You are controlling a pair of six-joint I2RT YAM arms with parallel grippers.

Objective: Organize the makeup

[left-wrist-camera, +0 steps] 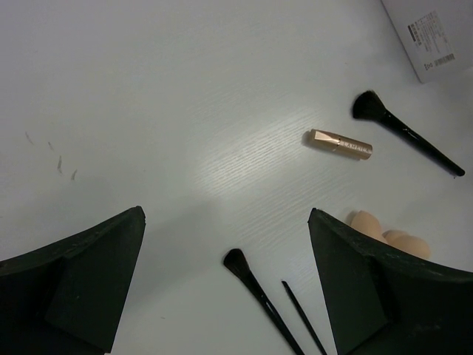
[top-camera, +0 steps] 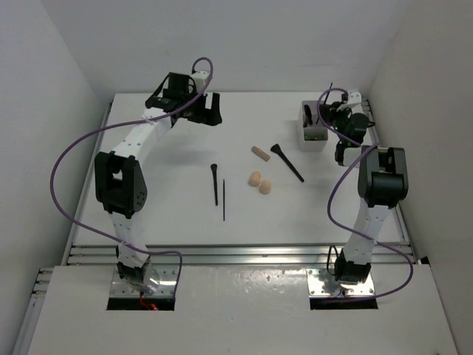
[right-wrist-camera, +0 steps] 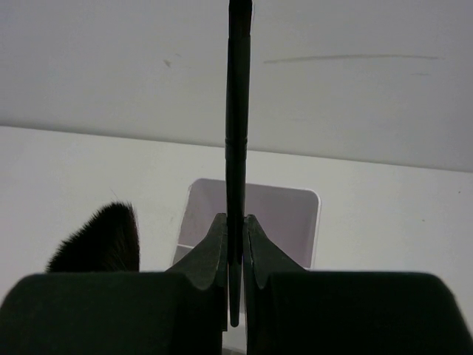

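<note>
Right tool [right-wrist-camera: 235,222] clamped on a thin black stick [right-wrist-camera: 237,111], held upright over the box [top-camera: 313,135] at the bench's [top-camera: 162,214] far right corner.
Left tool [left-wrist-camera: 225,213] wide open, holding nothing, over the far-left area. Remaining makeup lies loose mid-bench: tan cylinder [top-camera: 259,153], big brush [top-camera: 287,162] just beside it, two sponges [top-camera: 255,178] side by side, small brush [top-camera: 214,183] and pencil [top-camera: 224,200] nearer the left. A fluffy brush head [right-wrist-camera: 100,240] sits beside the right tool.
</note>
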